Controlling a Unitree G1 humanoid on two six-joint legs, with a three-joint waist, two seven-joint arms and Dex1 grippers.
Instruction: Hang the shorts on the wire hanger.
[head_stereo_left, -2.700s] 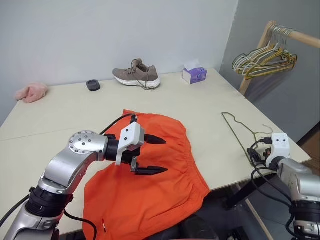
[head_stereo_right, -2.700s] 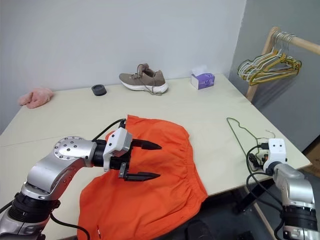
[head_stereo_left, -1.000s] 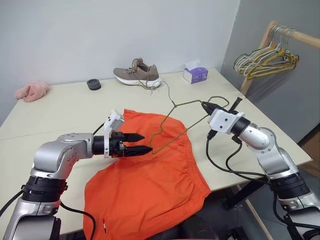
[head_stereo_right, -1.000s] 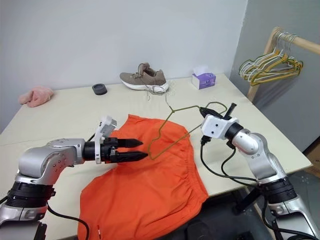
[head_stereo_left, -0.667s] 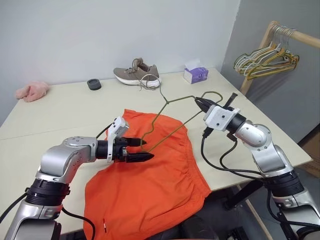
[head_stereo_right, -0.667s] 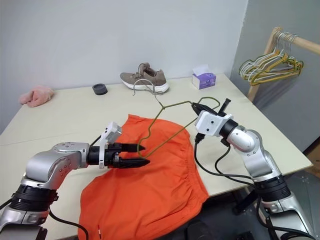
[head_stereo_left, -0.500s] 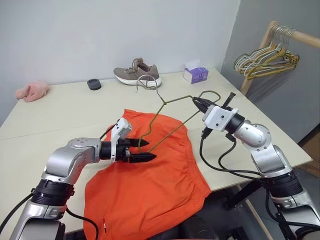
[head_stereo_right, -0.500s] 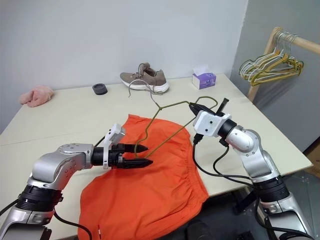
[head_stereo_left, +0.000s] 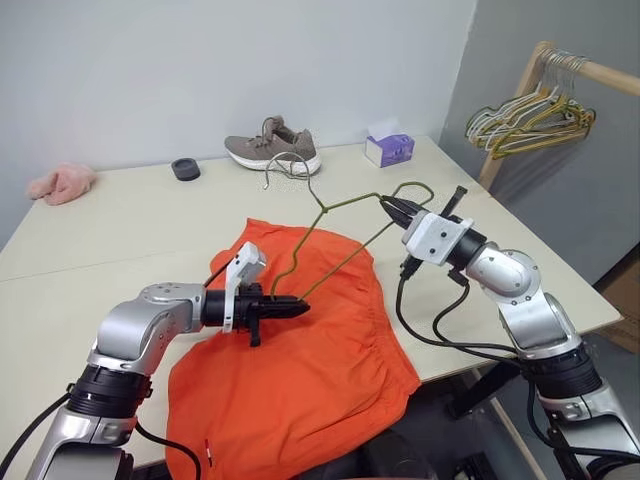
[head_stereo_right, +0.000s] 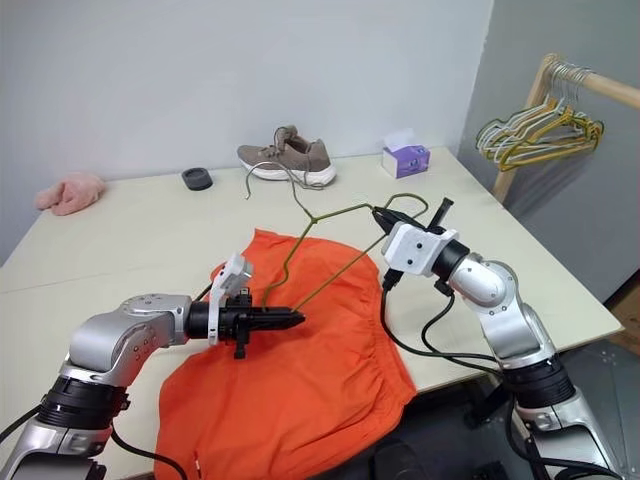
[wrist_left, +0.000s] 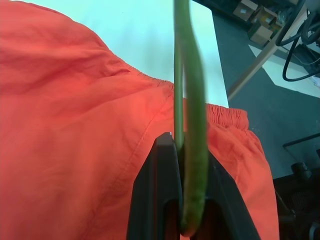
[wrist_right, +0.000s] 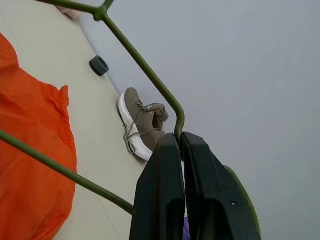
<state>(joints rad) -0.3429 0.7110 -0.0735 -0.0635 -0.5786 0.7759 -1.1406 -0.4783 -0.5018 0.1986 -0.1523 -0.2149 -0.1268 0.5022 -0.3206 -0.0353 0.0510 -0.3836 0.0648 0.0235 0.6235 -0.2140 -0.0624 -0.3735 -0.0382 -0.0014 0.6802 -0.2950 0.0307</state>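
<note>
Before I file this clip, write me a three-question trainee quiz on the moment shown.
1. True or false: both the left gripper and the right gripper are shut on the wire hanger.
2. The shorts are: A) draped over the hanger B) lying on the table C) on the rack.
3. Name the item on the table beside the shoe, toward the rack.

Key: 1 true. 2 B. 3 the purple tissue box.
</note>
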